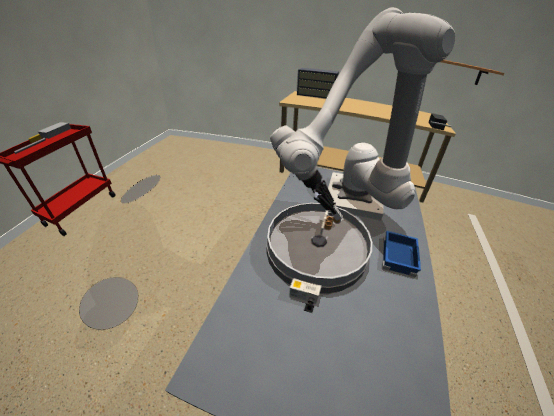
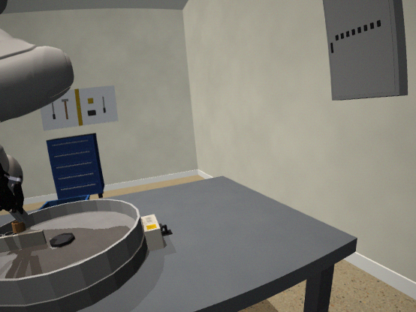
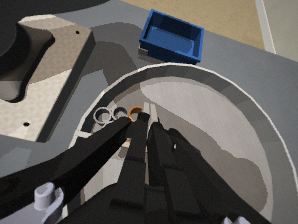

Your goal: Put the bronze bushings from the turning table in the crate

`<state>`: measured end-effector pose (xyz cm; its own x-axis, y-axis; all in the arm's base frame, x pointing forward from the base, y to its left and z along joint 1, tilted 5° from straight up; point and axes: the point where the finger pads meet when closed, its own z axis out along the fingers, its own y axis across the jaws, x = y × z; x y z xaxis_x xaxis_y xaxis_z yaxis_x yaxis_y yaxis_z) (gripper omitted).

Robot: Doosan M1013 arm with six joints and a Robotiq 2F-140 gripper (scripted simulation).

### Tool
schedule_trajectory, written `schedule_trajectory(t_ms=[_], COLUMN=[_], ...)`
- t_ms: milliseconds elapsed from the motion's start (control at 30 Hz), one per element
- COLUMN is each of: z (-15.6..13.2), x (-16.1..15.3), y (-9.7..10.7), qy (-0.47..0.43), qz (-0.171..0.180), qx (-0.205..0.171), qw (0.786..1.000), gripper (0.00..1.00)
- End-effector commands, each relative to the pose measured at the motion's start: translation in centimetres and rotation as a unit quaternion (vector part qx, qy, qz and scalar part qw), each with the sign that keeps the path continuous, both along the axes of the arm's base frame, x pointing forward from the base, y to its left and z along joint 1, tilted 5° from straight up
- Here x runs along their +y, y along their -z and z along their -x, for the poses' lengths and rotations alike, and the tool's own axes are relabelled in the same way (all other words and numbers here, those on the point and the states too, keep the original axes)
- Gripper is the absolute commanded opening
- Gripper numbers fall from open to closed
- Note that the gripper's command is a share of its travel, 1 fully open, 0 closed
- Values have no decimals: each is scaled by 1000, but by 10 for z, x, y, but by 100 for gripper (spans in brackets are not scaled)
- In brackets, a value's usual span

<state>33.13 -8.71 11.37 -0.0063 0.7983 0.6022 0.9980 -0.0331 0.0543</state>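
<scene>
My gripper (image 1: 337,216) (image 2: 21,217) (image 3: 147,110) is closed, tilted, low over the turning table (image 1: 350,245) (image 2: 109,221) (image 3: 200,107). A bronze bushing (image 1: 328,218) (image 2: 18,227) (image 3: 133,108) is at its fingertips, seemingly pinched by its thin wall, a little above the table's surface. Another bronze bushing (image 1: 328,226) (image 3: 127,142) shows below it, mostly hidden by the fingers in the wrist view. Steel bushings (image 3: 95,116) stand left of the fingertips in the wrist view, near the rim. The blue crate (image 1: 401,252) (image 2: 67,201) (image 3: 172,39) stands beside the turning table; no bushing shows in it.
A low divider wall (image 2: 30,240) stands inside the turning table beside the bushings, near the dark centre hub (image 1: 319,241) (image 2: 62,240). The turning table's raised rim runs between gripper and crate. A white box (image 1: 305,288) (image 2: 152,232) is fixed at the rim. The robot's base plate (image 3: 55,80) stands behind.
</scene>
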Motion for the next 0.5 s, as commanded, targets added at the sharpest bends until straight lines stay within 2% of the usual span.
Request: schedule_trajectory(t_ms=[0, 200, 467], z=[1, 2, 3], x=[1, 2, 2], y=[-16, -37, -41], qy=[0, 0, 0], qz=[0, 0, 0], qx=[0, 0, 0], qw=[1000, 1000, 1000], gripper=[0, 0, 0])
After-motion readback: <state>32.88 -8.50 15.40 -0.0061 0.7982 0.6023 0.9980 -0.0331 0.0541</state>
